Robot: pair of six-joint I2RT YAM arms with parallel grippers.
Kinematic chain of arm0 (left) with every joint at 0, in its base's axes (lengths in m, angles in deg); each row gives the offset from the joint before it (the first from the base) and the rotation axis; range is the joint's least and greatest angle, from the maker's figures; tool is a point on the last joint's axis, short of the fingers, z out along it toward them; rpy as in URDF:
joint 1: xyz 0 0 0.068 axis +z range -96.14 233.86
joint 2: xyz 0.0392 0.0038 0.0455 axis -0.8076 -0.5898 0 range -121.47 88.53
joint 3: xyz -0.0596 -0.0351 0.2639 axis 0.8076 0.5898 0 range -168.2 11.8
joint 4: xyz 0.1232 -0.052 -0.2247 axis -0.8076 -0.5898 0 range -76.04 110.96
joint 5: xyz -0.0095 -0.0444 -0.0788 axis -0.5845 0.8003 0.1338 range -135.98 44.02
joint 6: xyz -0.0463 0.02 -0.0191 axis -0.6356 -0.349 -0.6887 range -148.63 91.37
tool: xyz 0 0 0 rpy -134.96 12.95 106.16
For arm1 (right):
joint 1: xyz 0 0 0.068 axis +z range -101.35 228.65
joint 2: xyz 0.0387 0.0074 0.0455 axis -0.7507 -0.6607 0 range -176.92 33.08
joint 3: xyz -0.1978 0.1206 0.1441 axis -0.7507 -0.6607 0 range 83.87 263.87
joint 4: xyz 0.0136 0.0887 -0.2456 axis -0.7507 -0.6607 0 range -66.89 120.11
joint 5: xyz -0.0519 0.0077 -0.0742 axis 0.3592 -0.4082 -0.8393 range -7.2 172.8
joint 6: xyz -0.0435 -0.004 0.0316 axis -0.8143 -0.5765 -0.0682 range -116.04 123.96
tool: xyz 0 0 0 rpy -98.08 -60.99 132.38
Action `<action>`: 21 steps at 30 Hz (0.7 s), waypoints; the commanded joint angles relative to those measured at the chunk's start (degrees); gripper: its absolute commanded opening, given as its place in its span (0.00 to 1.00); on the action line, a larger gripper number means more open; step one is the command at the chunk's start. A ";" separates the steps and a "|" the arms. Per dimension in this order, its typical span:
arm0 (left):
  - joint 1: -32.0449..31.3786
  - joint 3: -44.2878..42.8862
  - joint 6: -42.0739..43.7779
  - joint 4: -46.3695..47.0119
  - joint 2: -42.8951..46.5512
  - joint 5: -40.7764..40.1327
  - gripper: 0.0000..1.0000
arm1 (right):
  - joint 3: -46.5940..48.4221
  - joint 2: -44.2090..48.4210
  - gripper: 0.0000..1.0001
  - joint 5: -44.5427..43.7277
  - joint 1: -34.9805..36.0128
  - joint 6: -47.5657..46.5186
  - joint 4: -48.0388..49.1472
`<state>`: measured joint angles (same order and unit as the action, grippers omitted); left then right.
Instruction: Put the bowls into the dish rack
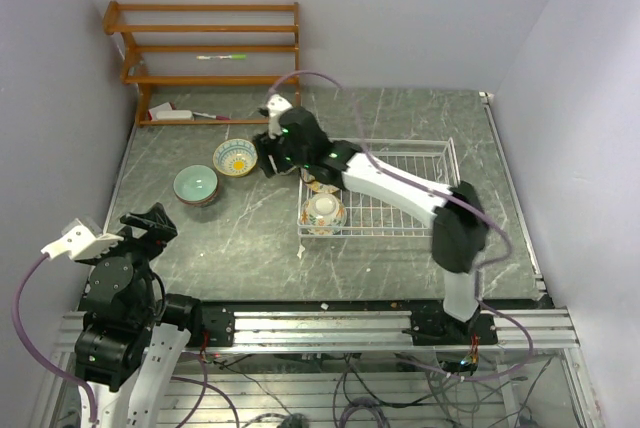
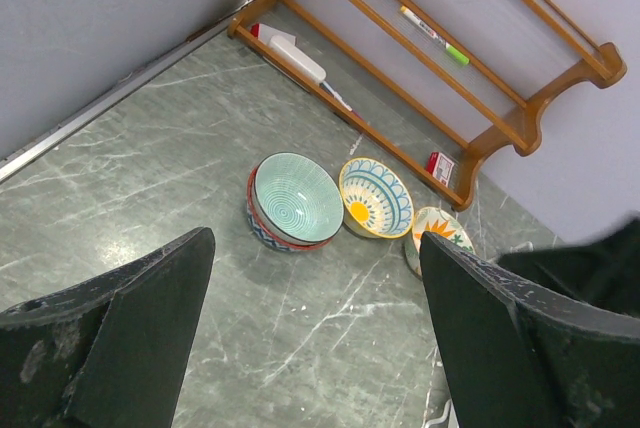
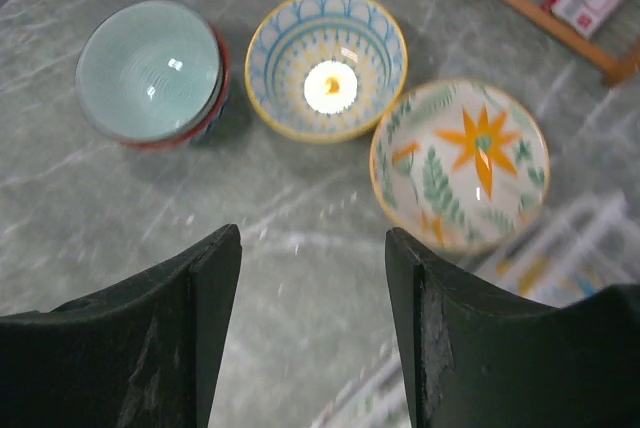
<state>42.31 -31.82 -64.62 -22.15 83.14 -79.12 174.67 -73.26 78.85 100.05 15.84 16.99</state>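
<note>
The white wire dish rack (image 1: 410, 160) lies right of centre, and a patterned bowl (image 1: 323, 212) sits in its near left corner. A white bowl with orange stars (image 3: 460, 163) rests at the rack's left end, mostly under the right arm in the top view. On the table to the left stand a yellow-and-blue bowl (image 1: 235, 157) and a pale teal bowl (image 1: 196, 185) nested in a red-rimmed one. My right gripper (image 3: 313, 248) hovers open just right of the yellow-and-blue bowl, holding nothing. My left gripper (image 2: 315, 238) is wide open and empty, well short of the teal bowl (image 2: 297, 198).
A brown wooden shelf unit (image 1: 205, 48) stands against the back wall with a marker pen (image 1: 222, 56) on it. A red-and-white box (image 1: 170, 113) lies at its foot. A metal rail edges the table on the left (image 2: 110, 98).
</note>
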 commanded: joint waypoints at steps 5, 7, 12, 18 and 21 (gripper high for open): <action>-0.31 -1.12 0.14 1.09 1.40 -0.27 0.95 | 21.32 -21.01 0.56 2.46 0.51 -9.37 -11.28; -0.36 -1.11 0.18 1.15 1.37 -0.16 0.95 | 24.00 -23.19 0.55 2.22 0.52 -10.35 -12.19; -0.39 -1.03 0.22 1.24 1.39 -0.09 0.95 | 29.99 -27.76 0.53 0.90 0.49 -12.32 -15.32; -0.40 -1.11 0.22 1.19 1.47 -0.15 0.95 | 31.45 -30.70 0.51 -1.22 0.48 -13.90 -15.62; -0.40 -1.08 0.22 1.15 1.52 -0.21 0.95 | 32.43 -32.22 0.50 -1.94 0.48 -14.77 -16.03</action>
<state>42.07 -31.82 -64.62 -22.13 83.88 -79.10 205.08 -102.27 78.81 100.46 3.30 2.45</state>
